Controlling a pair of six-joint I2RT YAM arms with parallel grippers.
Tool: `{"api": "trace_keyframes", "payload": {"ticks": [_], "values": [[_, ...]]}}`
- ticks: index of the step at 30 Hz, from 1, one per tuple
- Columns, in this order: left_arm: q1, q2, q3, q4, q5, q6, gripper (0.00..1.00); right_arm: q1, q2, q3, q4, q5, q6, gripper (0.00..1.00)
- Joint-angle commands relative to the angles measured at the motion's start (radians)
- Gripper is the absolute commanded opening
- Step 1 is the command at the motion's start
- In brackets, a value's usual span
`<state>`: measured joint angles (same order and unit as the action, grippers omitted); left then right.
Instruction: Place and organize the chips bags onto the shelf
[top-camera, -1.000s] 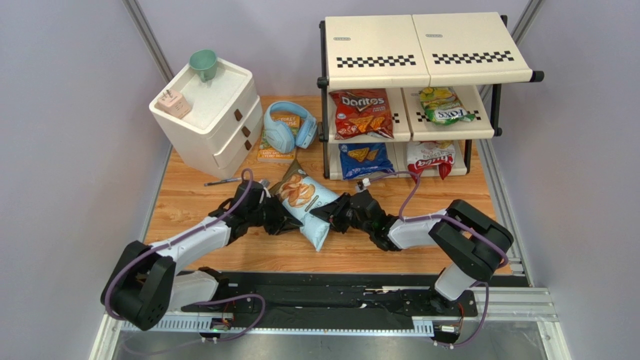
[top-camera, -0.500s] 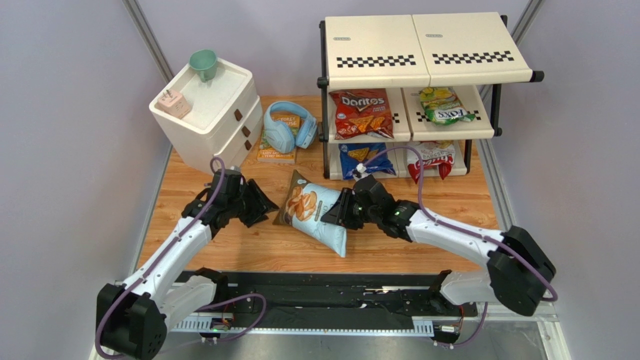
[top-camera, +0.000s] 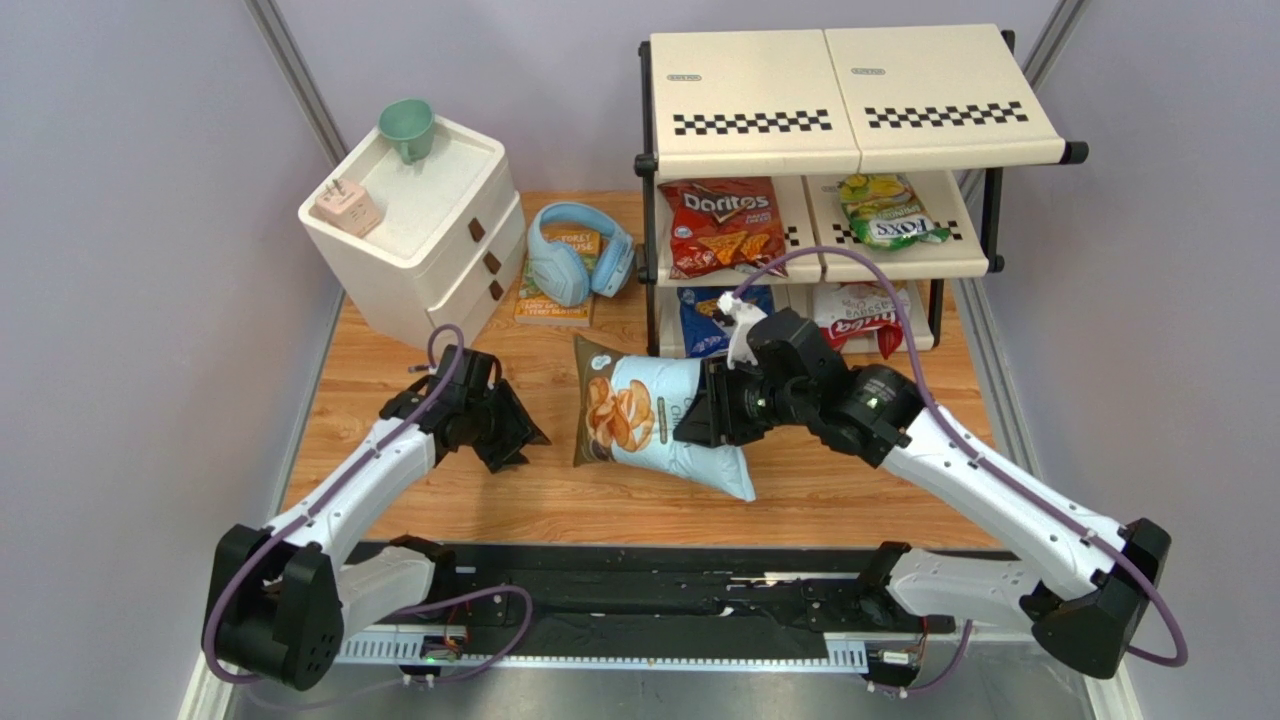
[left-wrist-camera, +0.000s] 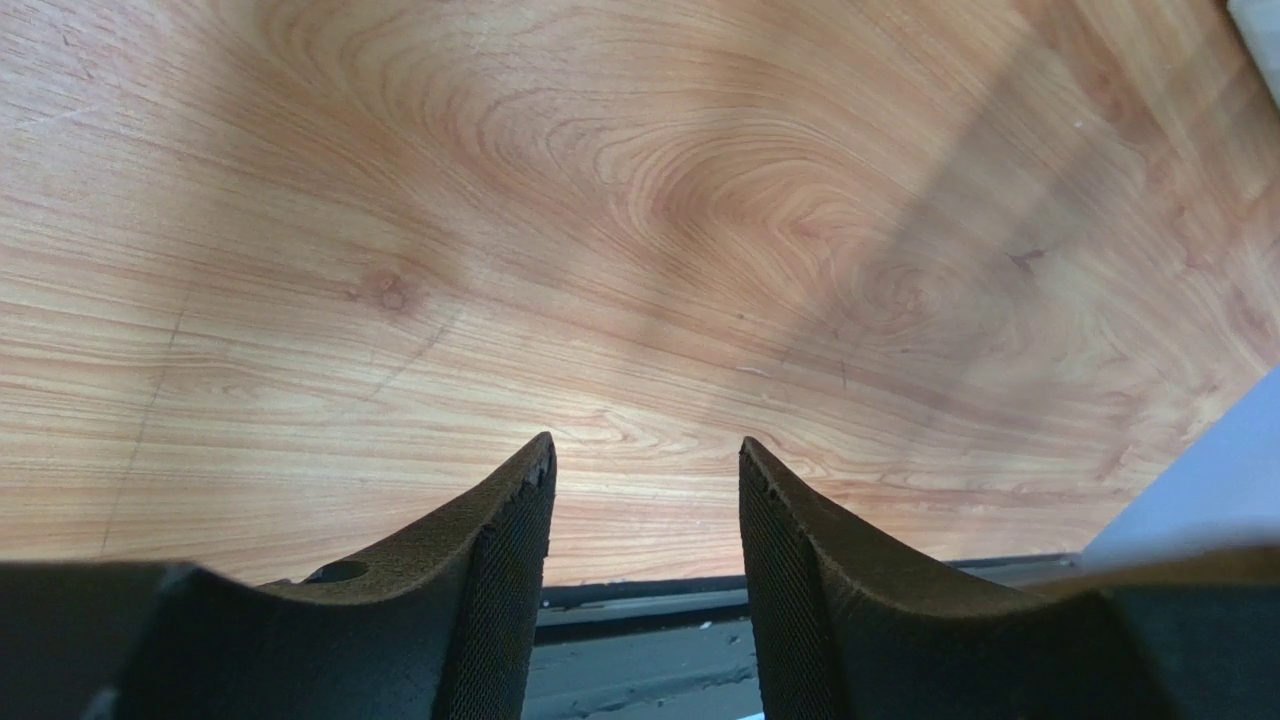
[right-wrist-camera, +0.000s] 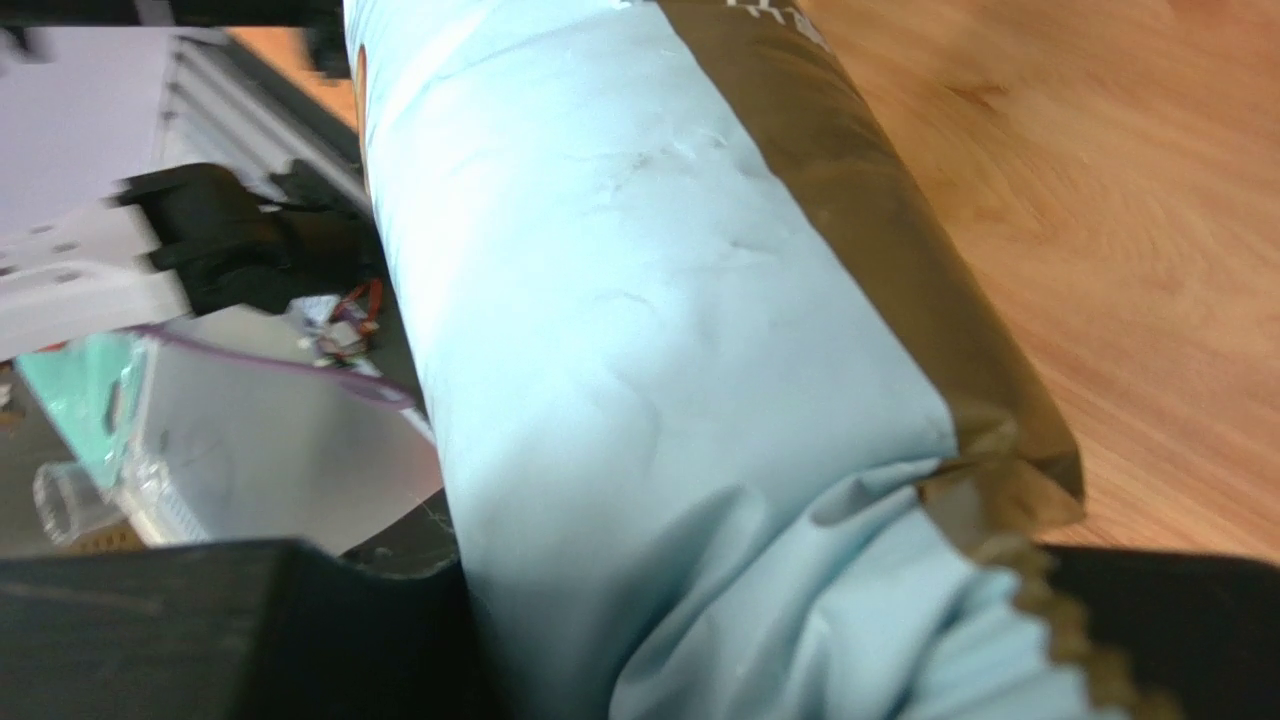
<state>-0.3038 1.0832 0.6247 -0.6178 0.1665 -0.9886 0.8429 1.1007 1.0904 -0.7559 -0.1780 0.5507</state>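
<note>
Right fingers (right-wrist-camera: 226, 638): closed tight on the large pale-blue cassava bag (top-camera: 649, 420), foil puckered at the pinch in the wrist view. Gripped toward the bag's right-hand end, brown top out at the far left end. Seemingly raised off the table (top-camera: 451, 503), though hard to be sure from above. Left fingers (left-wrist-camera: 504, 600): parted, holding nothing, only bare wood grain and the dark rail at the table's edge visible through the gap. Parked well to the left of the bag, apart from it.

Long axis of the bag: roughly left to right across the table, sloping a little toward the near edge at the gripped end, so near enough parallel to the front of the shelf (top-camera: 842, 105). Shelf just beyond the bag, behind and slightly right of the right fingers; right arm plainly the nearer one. Already shelved: red Doritos (top-camera: 723, 225) and small green-yellow bag (top-camera: 894, 210) on the middle tier, blue Doritos (top-camera: 703, 318) and white-and-red bag (top-camera: 860, 312) on the bottom, the blue one partly hidden by the arm. No bag on the top board. Probably a lift up and away from the bases next, keeping the bag broadside to clear the front poles.
</note>
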Motion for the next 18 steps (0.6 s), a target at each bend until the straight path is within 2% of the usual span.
{"api": "trace_keyframes", "payload": {"ticks": [1, 4, 10, 14, 18], "values": [[0.005, 0.027, 0.032, 0.004, 0.008, 0.011, 0.54, 0.004, 0.017, 0.209, -0.069, -0.129, -0.112, 0.0], [0.005, 0.044, 0.043, -0.002, 0.008, 0.024, 0.54, 0.005, 0.039, 0.311, -0.098, -0.187, -0.138, 0.0], [0.005, 0.06, 0.044, -0.002, 0.01, 0.03, 0.53, 0.005, 0.079, 0.466, -0.045, -0.259, -0.138, 0.0], [0.005, 0.069, 0.046, -0.002, 0.014, 0.036, 0.53, 0.001, 0.082, 0.589, 0.001, -0.227, -0.135, 0.0], [0.005, 0.081, 0.049, -0.002, 0.019, 0.041, 0.53, -0.057, 0.096, 0.709, 0.049, -0.195, -0.129, 0.0]]}}
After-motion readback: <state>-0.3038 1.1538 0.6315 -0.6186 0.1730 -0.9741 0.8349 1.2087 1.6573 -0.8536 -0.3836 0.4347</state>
